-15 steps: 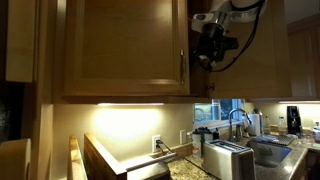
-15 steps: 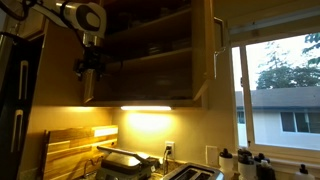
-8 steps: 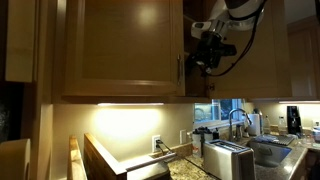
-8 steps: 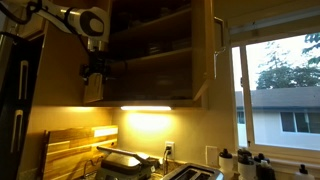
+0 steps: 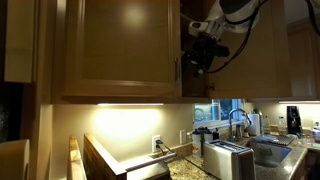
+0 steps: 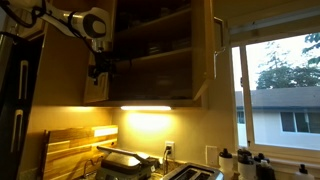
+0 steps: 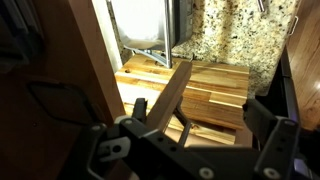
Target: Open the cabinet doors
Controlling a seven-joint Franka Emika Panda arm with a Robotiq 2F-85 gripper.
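Gripper (image 5: pixel 203 55), jaws spread and empty, sits at the door's (image 5: pixel 120 45) three-o'clock edge to push it wider.

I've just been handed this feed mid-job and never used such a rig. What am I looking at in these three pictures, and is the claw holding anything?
The machine is a single robot arm with a two-fingered gripper, working at the upper kitchen cabinet doors. Both exterior views come from cameras standing in the room: one faces a door's front with its slim metal handle, the other looks into the cabinet, where shelves show and the door by the window is swung open. The wrist view rides on the arm and looks down past the open gripper at a door edge, a wooden cutting board and the granite counter. The gripper holds nothing.
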